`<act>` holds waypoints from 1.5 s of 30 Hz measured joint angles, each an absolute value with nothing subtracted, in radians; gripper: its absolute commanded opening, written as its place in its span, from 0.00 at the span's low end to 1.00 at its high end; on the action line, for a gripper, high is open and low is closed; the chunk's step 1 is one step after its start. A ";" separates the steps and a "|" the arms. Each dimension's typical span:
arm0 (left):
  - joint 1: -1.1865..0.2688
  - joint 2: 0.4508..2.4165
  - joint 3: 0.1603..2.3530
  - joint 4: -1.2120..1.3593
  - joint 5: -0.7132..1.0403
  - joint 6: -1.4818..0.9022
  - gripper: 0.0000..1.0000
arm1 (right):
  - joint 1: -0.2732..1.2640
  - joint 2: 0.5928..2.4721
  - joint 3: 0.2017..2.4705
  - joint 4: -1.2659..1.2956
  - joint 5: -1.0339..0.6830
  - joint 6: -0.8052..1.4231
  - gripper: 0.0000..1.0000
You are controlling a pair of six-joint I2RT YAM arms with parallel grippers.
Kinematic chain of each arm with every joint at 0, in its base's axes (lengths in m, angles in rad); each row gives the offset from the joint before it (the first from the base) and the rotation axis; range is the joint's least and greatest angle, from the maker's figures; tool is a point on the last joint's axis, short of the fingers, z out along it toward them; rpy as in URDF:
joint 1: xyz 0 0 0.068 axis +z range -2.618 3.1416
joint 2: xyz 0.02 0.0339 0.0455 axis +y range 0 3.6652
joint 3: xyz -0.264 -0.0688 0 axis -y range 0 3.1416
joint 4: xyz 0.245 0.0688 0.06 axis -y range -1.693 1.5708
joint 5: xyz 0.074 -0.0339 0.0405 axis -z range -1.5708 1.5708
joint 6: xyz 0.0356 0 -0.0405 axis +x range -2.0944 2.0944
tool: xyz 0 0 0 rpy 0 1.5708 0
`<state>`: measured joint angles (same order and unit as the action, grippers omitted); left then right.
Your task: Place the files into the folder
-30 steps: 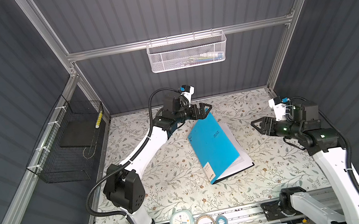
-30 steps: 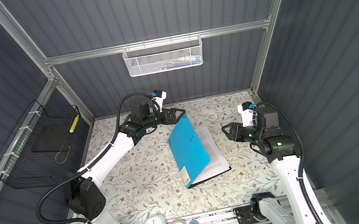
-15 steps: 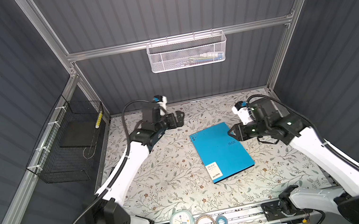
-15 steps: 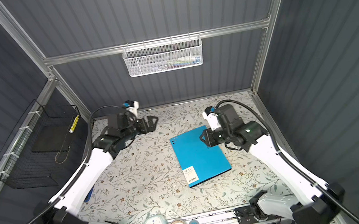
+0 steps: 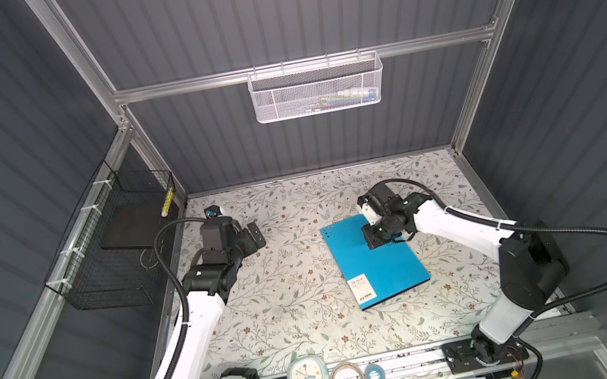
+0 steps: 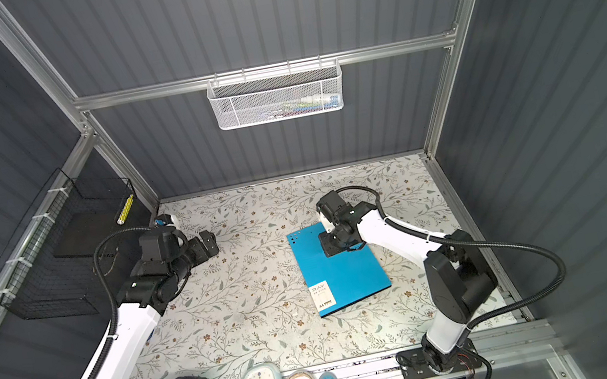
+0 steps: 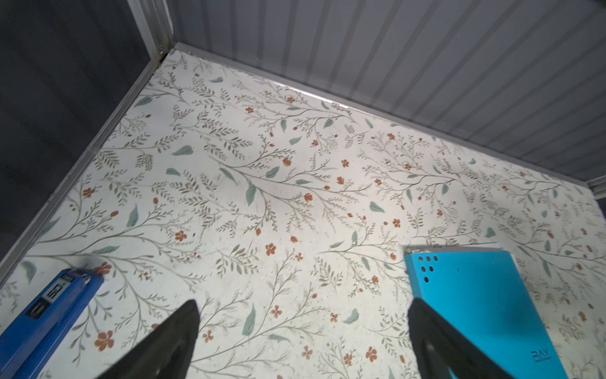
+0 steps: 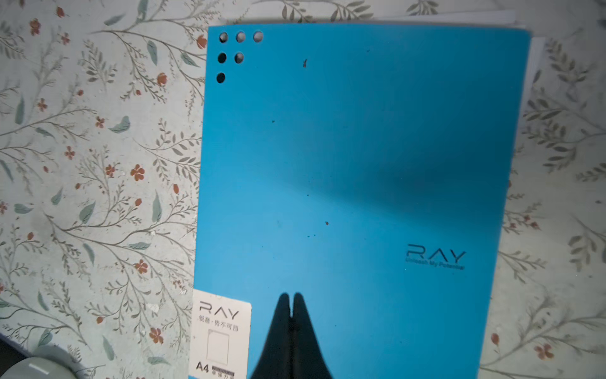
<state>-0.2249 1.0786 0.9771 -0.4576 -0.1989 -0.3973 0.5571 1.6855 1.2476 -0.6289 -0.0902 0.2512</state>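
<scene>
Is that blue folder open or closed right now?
Closed. The folder lies flat, blue cover up, no inside showing; in the right wrist view only white edges of the files peek past its rim.

A table (image 5: 293,285) with a pale surface printed in leafy sprigs and small red flowers carries a closed bright blue folder (image 5: 380,265) lying flat, white files (image 8: 536,55) edging out under its cover, and, well apart near a side wall, a blue stapler (image 7: 46,311).

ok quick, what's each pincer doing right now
left pincer: open, holding nothing
right pincer: shut, gripping nothing, tips over the closed folder
</scene>
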 measured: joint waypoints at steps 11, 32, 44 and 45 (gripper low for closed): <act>-0.219 1.064 0.822 -0.442 -0.193 -0.450 0.99 | 0.565 1.824 1.248 -0.611 -0.071 0.242 0.00; -0.192 1.239 0.786 -0.279 -0.180 -0.467 0.99 | 0.565 1.864 1.229 -0.548 -0.058 0.285 0.00; -0.136 1.178 0.831 -0.157 -0.281 -0.347 1.00 | 0.370 1.234 1.126 -0.385 0.026 0.238 0.10; -0.136 1.148 0.831 -0.145 -0.286 -0.332 0.99 | 0.353 1.181 1.125 -0.363 0.053 0.224 0.13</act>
<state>-0.1360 1.1477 0.8310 -0.1452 -0.2855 -0.3317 0.3531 1.1809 1.1248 -0.3634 0.0528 0.2241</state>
